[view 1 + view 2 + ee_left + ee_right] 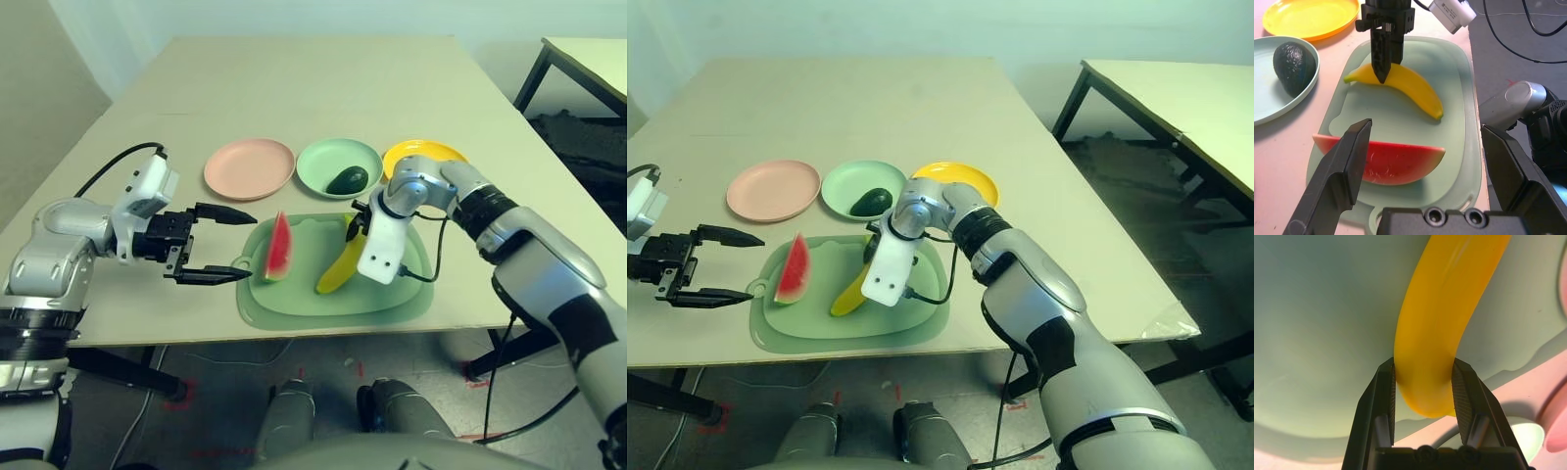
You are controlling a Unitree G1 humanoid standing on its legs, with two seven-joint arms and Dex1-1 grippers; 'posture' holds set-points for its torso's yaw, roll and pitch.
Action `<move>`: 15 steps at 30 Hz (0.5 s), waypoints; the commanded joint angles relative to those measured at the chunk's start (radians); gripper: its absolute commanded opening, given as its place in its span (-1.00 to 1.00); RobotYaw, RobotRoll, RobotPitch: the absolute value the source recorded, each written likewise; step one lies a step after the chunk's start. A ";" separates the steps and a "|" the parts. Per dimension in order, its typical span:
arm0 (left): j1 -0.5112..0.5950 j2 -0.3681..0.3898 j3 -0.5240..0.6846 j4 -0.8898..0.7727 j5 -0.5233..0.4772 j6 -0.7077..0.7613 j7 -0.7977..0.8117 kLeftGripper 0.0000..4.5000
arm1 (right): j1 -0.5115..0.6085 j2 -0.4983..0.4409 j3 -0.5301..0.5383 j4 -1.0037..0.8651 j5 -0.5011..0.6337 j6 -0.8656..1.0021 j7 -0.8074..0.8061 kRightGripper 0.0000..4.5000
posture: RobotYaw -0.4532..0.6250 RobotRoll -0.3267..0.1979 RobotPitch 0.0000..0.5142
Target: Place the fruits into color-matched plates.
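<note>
The tabletop bears three round plates in a row beyond a green cutting mat [392, 305]. With the mat's center as the hub of a dial and 12 o'clock at the table's far side, the pink plate [249, 169] lies at 11 o'clock, the mint plate [315, 157] at 12 and the yellow plate [423, 150] at 1. The avocado [348, 180] rests inside the mint plate, toward its 4 o'clock side. The watermelon wedge [278, 249] lies on the mat at 9 o'clock, its red flesh exposed along the green rind. The banana [339, 271] is on the mat, toward 3 o'clock from the wedge. The left gripper [224, 244] is wide open and empty, at 9 o'clock from the wedge and apart from it. The right gripper [1423, 367] is closed on the banana near one end, one finger against each side. The right forearm [1043, 284] reaches in from 4 o'clock, passing near the yellow plate.
</note>
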 commanded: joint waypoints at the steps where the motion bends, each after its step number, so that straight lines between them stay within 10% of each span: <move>1: -0.017 -0.005 -0.002 0.019 0.013 -0.010 -0.002 1.00 | -0.010 -0.032 -0.022 -0.011 0.039 0.021 0.058 -0.27 | 0.01 0.25 -0.75; 15: -0.051 -0.031 -0.023 0.036 0.053 0.062 0.088 1.00 | -0.223 -0.126 -0.084 0.310 -0.095 0.405 -0.230 -0.27 | -0.04 0.25 -0.78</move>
